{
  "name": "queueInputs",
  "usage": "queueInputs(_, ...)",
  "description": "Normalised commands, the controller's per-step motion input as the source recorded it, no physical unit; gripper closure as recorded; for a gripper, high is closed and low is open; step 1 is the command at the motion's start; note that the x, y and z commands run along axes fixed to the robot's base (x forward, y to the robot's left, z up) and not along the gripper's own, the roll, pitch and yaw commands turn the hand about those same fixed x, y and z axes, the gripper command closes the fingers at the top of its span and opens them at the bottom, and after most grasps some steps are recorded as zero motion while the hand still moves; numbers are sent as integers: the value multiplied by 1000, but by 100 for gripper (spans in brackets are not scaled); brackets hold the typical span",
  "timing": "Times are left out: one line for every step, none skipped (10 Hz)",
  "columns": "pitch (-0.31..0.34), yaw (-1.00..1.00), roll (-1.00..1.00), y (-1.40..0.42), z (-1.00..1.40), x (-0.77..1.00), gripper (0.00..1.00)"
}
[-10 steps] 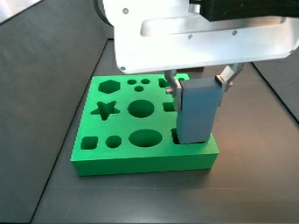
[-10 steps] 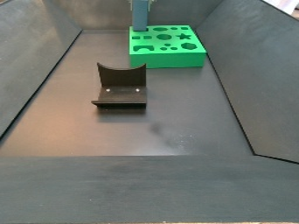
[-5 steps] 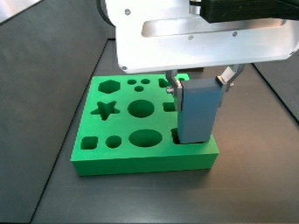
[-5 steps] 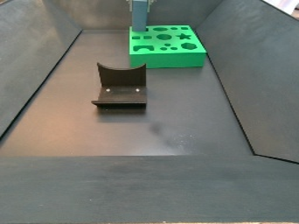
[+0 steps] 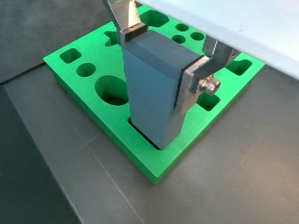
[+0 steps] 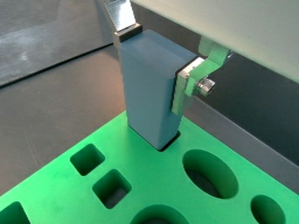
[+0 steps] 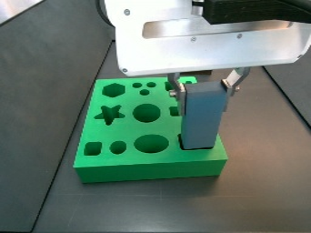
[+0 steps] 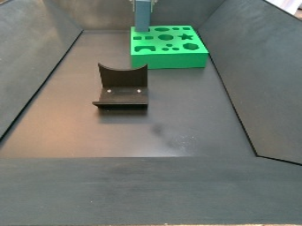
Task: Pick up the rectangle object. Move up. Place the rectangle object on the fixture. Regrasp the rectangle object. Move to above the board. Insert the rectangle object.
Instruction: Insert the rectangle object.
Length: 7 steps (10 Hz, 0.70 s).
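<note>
The gripper (image 5: 166, 54) stands over the green board (image 7: 145, 159), its jaws clamped on the upper sides of the blue-grey block (image 5: 156, 87). The block stands upright, its lower end at the mouth of a cutout near one edge of the board in both wrist views (image 6: 152, 92). The board rests on a dark matte floor (image 8: 177, 124) enclosed by sloping dark walls. The fixture (image 8: 120, 86) sits well apart from the board, nearer the middle of the floor.
</note>
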Motion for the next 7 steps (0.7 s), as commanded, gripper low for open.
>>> queueInputs(-21, 0, 0, 0, -46, -183, 100)
queueInputs(-14, 0, 0, 0, -40, -117, 100)
queueInputs(-26, 0, 0, 0, 0, 0, 100)
queueInputs(-53, 0, 113, 0, -240, -43, 100)
queueInputs(-81, 0, 173, -186, -283, 0, 100)
queueInputs(-59, 0, 96, -194, -283, 0, 100)
queueInputs(-99, 0, 110, -137, -489, 0, 100)
